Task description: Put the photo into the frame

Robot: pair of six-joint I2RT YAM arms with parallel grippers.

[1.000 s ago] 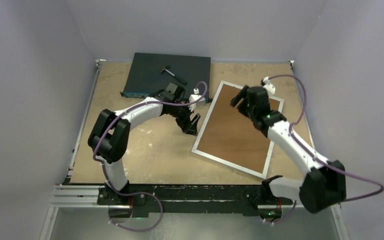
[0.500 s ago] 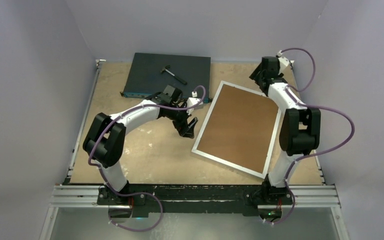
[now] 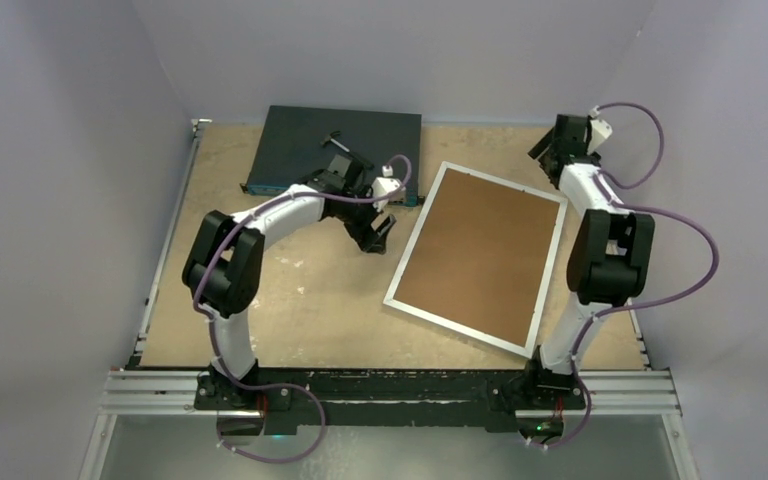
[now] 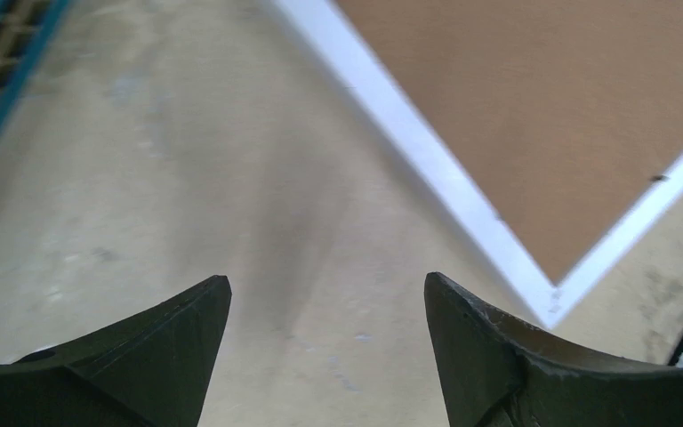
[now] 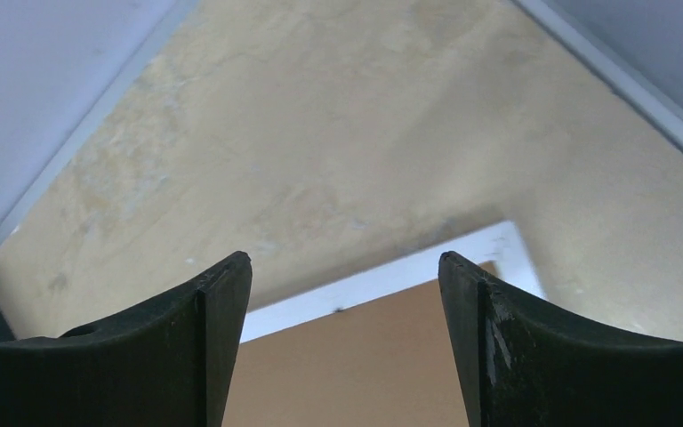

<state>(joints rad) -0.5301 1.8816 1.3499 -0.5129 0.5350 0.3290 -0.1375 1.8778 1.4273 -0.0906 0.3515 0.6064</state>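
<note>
The frame [image 3: 415, 235] lies flat on the table right of centre, its thin white border around a plain brown backing board [image 3: 480, 250]. The photo is hidden or out of view. My left gripper [image 3: 378, 232] is open and empty just left of the frame's left edge, over bare table. The left wrist view shows the gripper [image 4: 327, 294] with the frame's border [image 4: 427, 160] and board [image 4: 551, 116] beyond it. My right gripper [image 3: 550, 150] is open and empty at the frame's far right corner. The right wrist view shows the gripper [image 5: 345, 267] with the border [image 5: 382, 280] and board [image 5: 347, 365] between the fingers.
A dark flat network switch box [image 3: 335, 148] lies at the far left of centre with a small black tool [image 3: 348, 146] on it; its blue edge shows in the left wrist view [image 4: 0, 71]. Walls close in the table on three sides.
My right arm has swung from over the backing board out to the far right corner of the frame. My left gripper has drawn back a little toward the switch box.
</note>
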